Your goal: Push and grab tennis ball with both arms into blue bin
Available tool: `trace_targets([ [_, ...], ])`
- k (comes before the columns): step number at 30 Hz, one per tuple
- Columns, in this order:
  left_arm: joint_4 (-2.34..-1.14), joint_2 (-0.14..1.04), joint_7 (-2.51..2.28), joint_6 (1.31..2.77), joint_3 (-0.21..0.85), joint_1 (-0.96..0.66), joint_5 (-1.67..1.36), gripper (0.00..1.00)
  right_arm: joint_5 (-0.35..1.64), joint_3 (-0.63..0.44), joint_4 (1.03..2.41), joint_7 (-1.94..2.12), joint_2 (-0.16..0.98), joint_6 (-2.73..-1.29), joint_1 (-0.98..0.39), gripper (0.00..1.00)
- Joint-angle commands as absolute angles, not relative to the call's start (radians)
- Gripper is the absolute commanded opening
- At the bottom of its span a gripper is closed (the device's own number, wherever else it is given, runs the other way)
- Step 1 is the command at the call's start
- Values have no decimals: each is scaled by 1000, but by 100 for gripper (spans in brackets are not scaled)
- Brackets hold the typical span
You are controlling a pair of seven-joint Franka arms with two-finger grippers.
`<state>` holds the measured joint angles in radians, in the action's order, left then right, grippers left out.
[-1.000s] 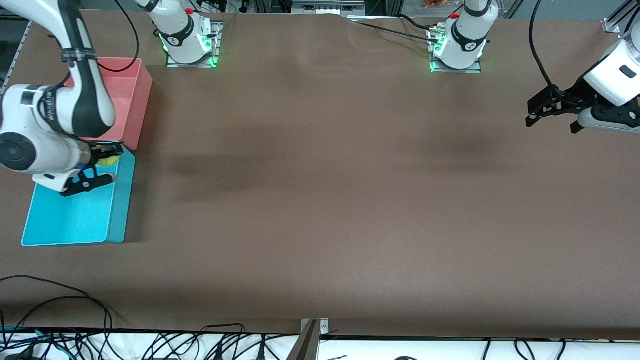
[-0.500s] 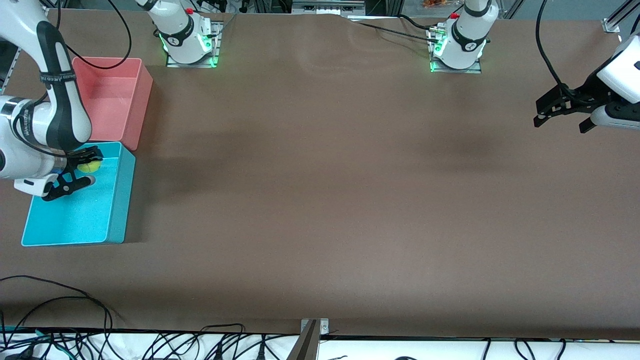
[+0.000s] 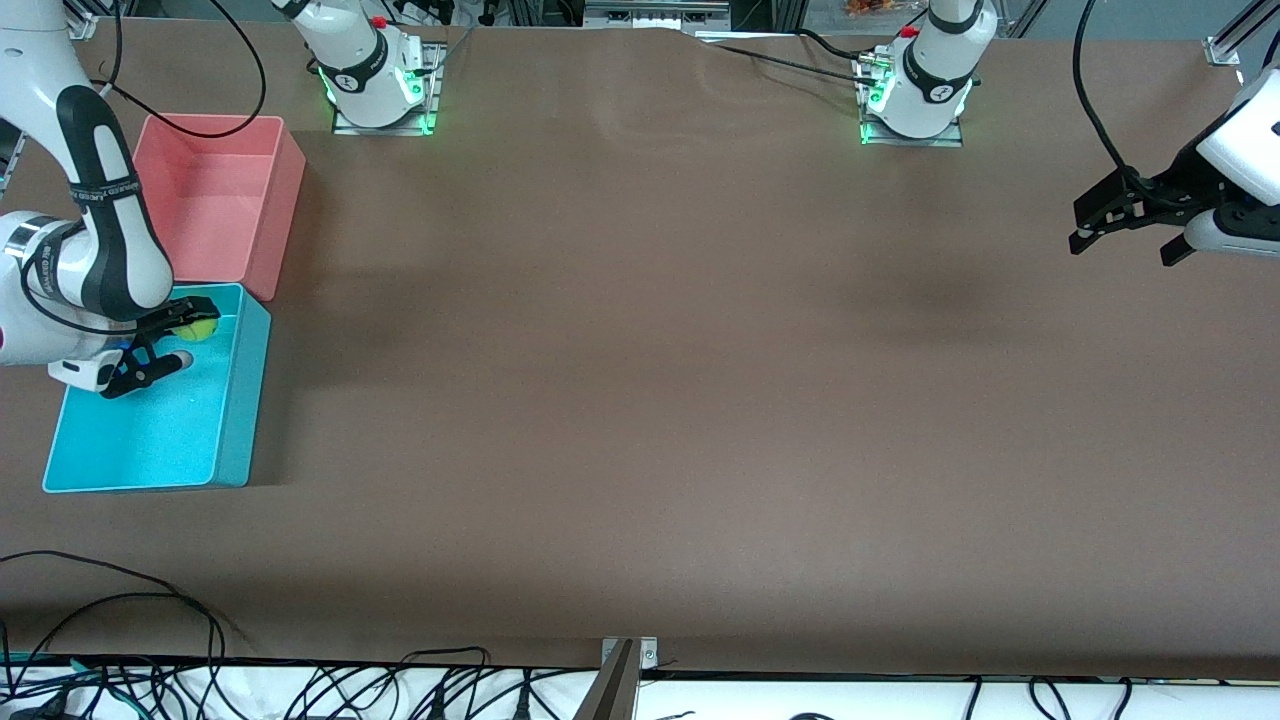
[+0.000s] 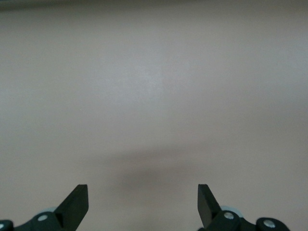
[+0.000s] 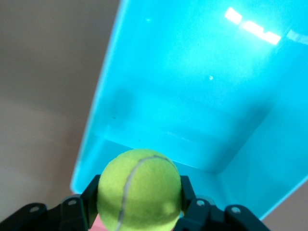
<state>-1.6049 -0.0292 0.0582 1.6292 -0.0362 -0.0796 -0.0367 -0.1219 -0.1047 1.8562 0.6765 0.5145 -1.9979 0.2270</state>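
My right gripper [image 3: 192, 330] is shut on the yellow-green tennis ball [image 3: 201, 328] and holds it in the air over the blue bin [image 3: 243, 400], above the bin's end next to the pink bin. In the right wrist view the ball [image 5: 138, 192] sits between the two black fingers [image 5: 91, 195], with the bin's bare floor [image 5: 192, 96] below it. My left gripper [image 3: 1120, 245] is open and empty, up over bare table at the left arm's end. The left wrist view shows its gripper [image 4: 143, 204] with the fingers wide apart over brown tabletop.
A pink bin [image 3: 220, 190] of the same size stands against the blue bin, farther from the front camera. Both bins are at the right arm's end of the brown table [image 3: 650, 400]. Cables lie along the table's front edge [image 3: 150, 680].
My right arm has drawn back toward the table's end, carrying the ball a little farther over the blue bin's floor. My left gripper rose slightly, then stayed still.
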Motion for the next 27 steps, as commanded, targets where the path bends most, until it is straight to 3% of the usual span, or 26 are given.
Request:
trace_targets([
  [1,-1568,-12,52,1605,-35,-77,-37,100,-100,-92,1829,692,515,-1987,233,100],
  [12,-1568,-12,52,1605,-35,-77,-37,100,-98,-84,1795,689,497,-1941,226,100],
  [27,-1568,-12,52,1605,-35,-75,-35,100,-103,-40,1554,385,466,-1530,74,100],
])
